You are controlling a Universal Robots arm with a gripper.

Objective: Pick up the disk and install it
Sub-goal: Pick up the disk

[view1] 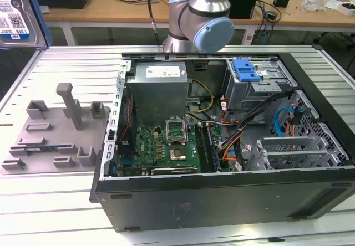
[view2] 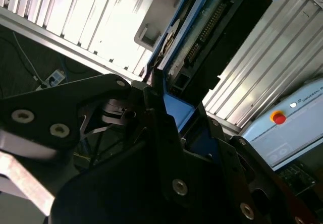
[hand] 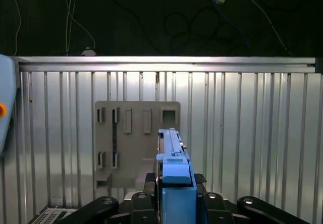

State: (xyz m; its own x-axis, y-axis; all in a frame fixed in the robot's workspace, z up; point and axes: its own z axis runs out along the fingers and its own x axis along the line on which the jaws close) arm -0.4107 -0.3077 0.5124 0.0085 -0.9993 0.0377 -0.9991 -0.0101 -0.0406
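Blue plastic is what the jaws are closed on: in both wrist views they clamp the bracket end of the disk (hand: 174, 158), held clear in the air with the grey plate (hand: 136, 148) and the ribbed metal worktop (hand: 252, 133) beyond it. In the exterior view the disk (view1: 15, 19) sits in the upper left corner of the frame, well apart from the open case (view1: 222, 196). The hold seems to take only a short stretch of bracket, with most of the disk reaching out past it. A quick swing or a knock could therefore make it pivot or slip, and plastic may flex where metal would not. The cage (view1: 252, 85) with the blue latch lies in the upper right part of the case, so any path to it crosses the case wall. Carried too low, the disk could clip that rim, the grey box (view1: 161, 88) or the loose cables (view1: 244, 127) beside the cage. A slight tilt at the cage mouth would probably jam the bracket rather than let it slide home. Several things are hard to settle. The exterior view cuts the disk off at the frame edge, and the arm (view1: 202, 13) is cropped at the top. The wrist views give the disk edge-on or from its connector side, so how deep the jaws bite cannot be made out. The cage's inside is too dark to tell whether a slot is free.
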